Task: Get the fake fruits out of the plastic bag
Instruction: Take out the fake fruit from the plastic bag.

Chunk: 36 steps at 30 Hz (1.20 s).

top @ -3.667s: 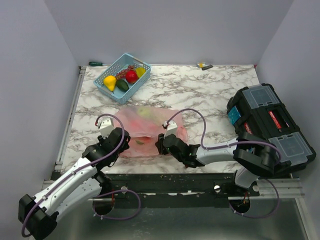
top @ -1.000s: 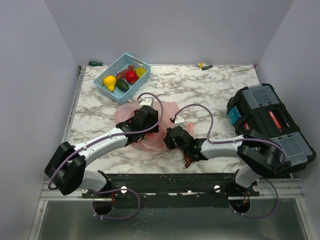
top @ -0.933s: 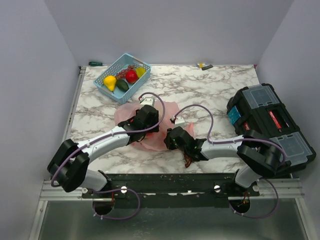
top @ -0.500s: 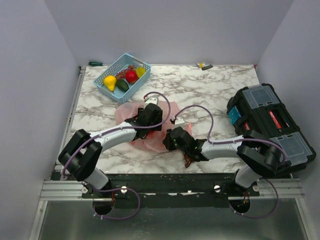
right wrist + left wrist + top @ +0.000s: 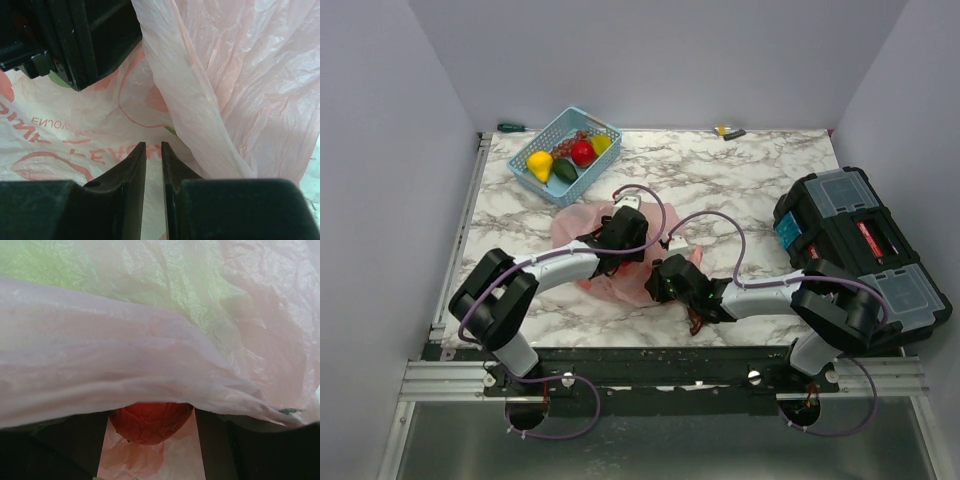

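Red lettering is printed on the plastic bag (image 5: 90,130). It shows reversed through the film in the right wrist view: one small line seems to begin "ENJOY", and the larger letters below are cut off by the fingers. The labels on the black toolbox (image 5: 860,250) are too small to read. The bag lies crumpled on the white-and-grey marble table (image 5: 770,180), towards its near edge, with both arms reaching into it. Pink film drapes across the left wrist camera. Below it the left gripper (image 5: 618,250) has its dark fingers (image 5: 65,452) wide apart, and a red fruit (image 5: 150,421) fills the gap between them; whether they press on it I cannot tell. A green shape (image 5: 45,265) glows through the film above. The right gripper (image 5: 153,160) is closed to a thin slit at the bag's right side, just beside a hanging fold. Bare marble runs from the bag to the toolbox at the right edge and back to the far wall. A light blue basket (image 5: 595,119) at the far left holds more fake fruits (image 5: 583,152). A screwdriver (image 5: 510,127) lies against the plain lavender wall.
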{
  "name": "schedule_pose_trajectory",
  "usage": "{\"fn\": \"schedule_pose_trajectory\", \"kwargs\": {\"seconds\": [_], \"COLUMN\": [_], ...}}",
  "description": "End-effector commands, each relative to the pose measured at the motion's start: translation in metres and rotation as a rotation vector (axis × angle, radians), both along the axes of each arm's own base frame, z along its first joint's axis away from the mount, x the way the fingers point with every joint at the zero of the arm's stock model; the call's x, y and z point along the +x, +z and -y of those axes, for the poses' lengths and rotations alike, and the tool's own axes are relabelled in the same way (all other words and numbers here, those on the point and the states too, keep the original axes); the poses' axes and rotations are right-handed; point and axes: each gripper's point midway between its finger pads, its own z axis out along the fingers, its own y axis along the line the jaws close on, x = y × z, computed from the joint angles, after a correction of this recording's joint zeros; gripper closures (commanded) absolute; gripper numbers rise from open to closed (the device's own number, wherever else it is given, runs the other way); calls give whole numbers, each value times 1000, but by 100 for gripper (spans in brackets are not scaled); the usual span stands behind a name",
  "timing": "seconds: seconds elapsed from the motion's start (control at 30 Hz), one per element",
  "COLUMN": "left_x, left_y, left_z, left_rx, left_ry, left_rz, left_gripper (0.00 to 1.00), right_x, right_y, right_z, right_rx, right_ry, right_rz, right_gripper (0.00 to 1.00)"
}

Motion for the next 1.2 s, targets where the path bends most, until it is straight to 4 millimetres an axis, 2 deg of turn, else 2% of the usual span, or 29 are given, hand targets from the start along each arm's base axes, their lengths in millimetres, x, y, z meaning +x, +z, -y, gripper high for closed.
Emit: {"fn": "schedule_pose_trajectory", "kwargs": {"seconds": [0.0,0.17,0.3,0.57,0.67,0.9,0.93,0.97,1.17], "left_x": [-16,-34,-54,-104,-117,-127,-123,-121,-111], "left_y": [1,21,42,80,101,165,190,199,233], "left_z": [2,-6,-11,-4,-4,-15,-24,-28,-46], "left_rx": [-3,-44,-100,-276,-322,-358,-335,-323,-302], "left_ry": [-70,-95,-135,-289,-329,-369,-357,-346,-292], "left_rz": [-53,-46,-35,-51,-35,82,143,167,257], "left_gripper": [62,75,80,84,86,93,97,100,100], "right_x": [-1,-1,-1,0,1,0,0,0,1], "right_y": [0,0,0,0,-2,-9,-11,-12,-11], "right_z": [2,4,4,3,3,2,2,1,1], "right_rx": [8,6,7,1,-4,-16,-20,-19,-24], "right_ry": [-11,-14,-15,-15,-16,-9,-6,-7,-5], "right_rz": [-2,-1,-1,8,6,-6,-9,-11,-5], "right_gripper": [79,79,79,79,79,79,79,79,79]}}
